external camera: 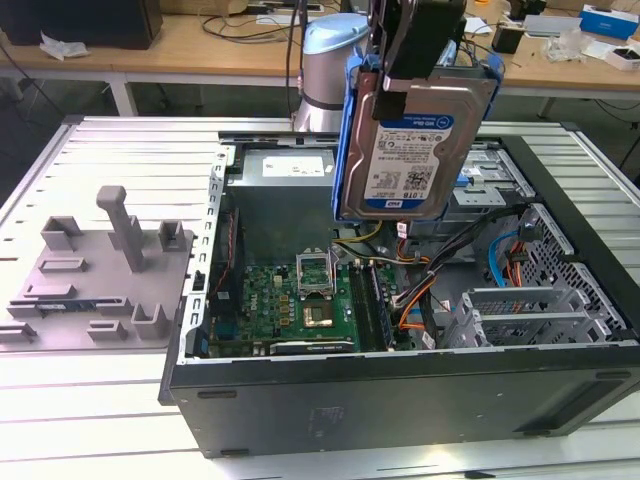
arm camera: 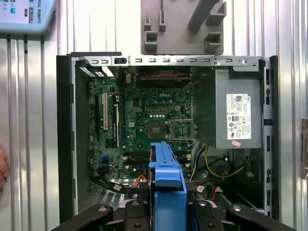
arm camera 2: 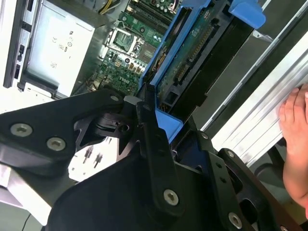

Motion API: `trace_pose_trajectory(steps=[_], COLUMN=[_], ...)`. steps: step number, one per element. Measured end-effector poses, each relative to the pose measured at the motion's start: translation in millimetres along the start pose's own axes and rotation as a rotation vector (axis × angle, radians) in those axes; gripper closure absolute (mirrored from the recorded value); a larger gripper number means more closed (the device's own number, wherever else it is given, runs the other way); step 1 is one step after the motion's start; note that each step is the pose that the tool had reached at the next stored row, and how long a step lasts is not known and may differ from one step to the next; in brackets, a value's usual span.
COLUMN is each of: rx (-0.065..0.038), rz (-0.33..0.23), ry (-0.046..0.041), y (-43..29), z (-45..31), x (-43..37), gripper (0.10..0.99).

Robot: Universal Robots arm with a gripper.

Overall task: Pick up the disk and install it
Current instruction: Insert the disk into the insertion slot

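1 disk (external camera: 415, 150) | silver, wht/blue label, blue rail | tool (external camera: 400, 85) clamped on it | above open PC case (external camera: 400, 400)

The disk (external camera: 415, 150) is seen in silver with a white-and-blue label, framed in blue. The motherboard (external camera: 265, 300) is coloured green, the power supply (arm camera: 238, 115) grey, the table (external camera: 100, 400) ribbed silver.
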State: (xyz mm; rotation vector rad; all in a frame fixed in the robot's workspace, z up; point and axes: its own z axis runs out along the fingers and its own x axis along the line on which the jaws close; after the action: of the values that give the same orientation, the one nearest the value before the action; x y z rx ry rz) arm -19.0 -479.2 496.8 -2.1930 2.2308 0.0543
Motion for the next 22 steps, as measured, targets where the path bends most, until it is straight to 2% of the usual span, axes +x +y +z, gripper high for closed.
trace_pose_trajectory(steps=[6, 10, 12, 16, 22], rx=[0.000, -0.002, -0.003, -0.003, -0.003], rz=[0.000, 0.000, 0.000, 0.000, 0.000], ry=[-0.0014, -0.0016, -0.0015, -0.0014, -0.0016], y=[-0.2, -1.0, -2.7, -11.5, -29.6], z=[1.8, 3.0, 3.5, 4.8, 7.2], x=[5.4, 18.9, 23.2, 28.1, 37.3], gripper=[0.718, 0.718, 0.718, 0.718, 0.718])
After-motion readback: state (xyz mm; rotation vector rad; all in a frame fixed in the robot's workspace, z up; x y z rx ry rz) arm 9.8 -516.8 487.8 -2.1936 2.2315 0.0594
